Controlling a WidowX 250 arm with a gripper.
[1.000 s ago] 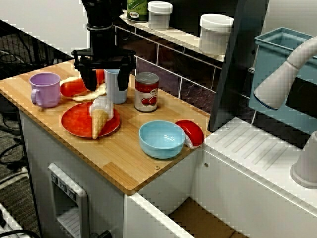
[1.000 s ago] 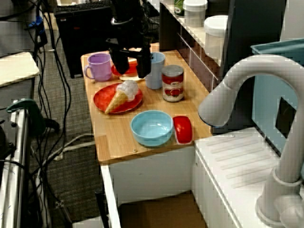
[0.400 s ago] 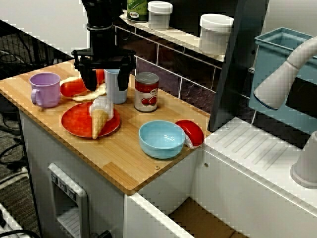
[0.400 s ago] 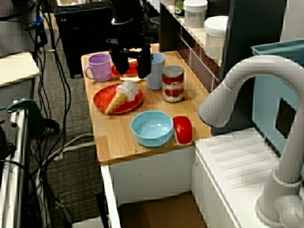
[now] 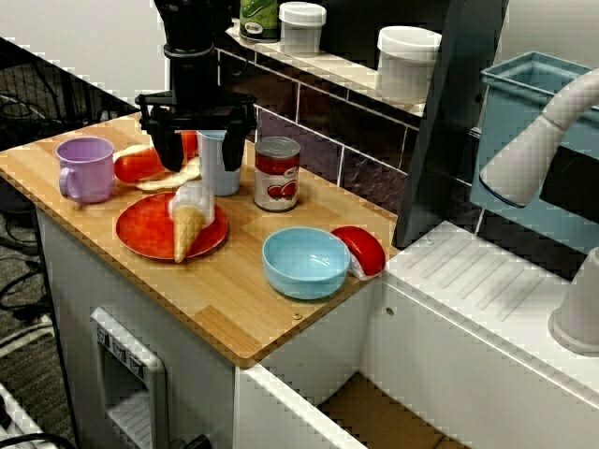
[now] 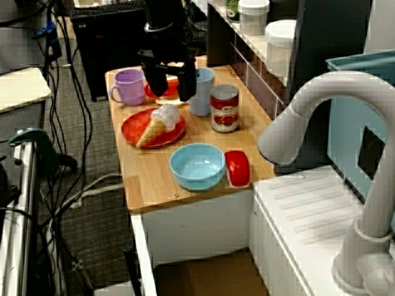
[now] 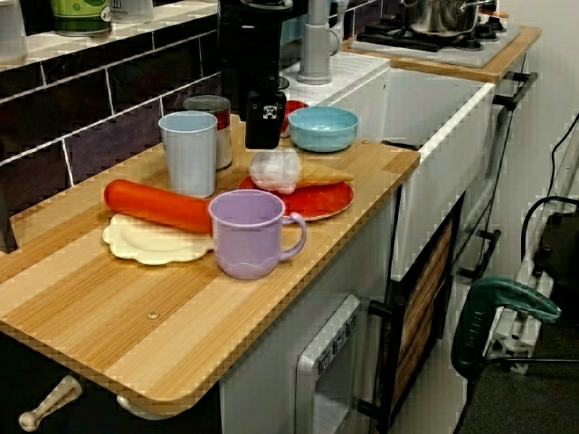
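Note:
My black gripper (image 5: 199, 157) hangs open over the red plate (image 5: 140, 232), its fingers straddling the space just above the white scoop of an ice cream cone (image 5: 190, 217). The cone lies on its side on that plate, tip toward the counter's front edge. Nothing sits between the fingers. From the sink end the gripper (image 6: 171, 88) stands above the cone (image 6: 157, 122) on the plate (image 6: 133, 132). From the counter's left end one finger (image 7: 265, 122) shows right over the scoop (image 7: 276, 169). A light blue cup (image 5: 222, 170) stands close behind the gripper.
A purple mug (image 5: 84, 168) stands at the left. A red sausage (image 7: 156, 206) lies on a cream plate (image 7: 145, 242) behind it. A red can (image 5: 277, 174), a blue bowl (image 5: 306, 262) and a red item (image 5: 367, 249) sit to the right. A tiled wall and a shelf with jars (image 5: 407, 61) run along the back.

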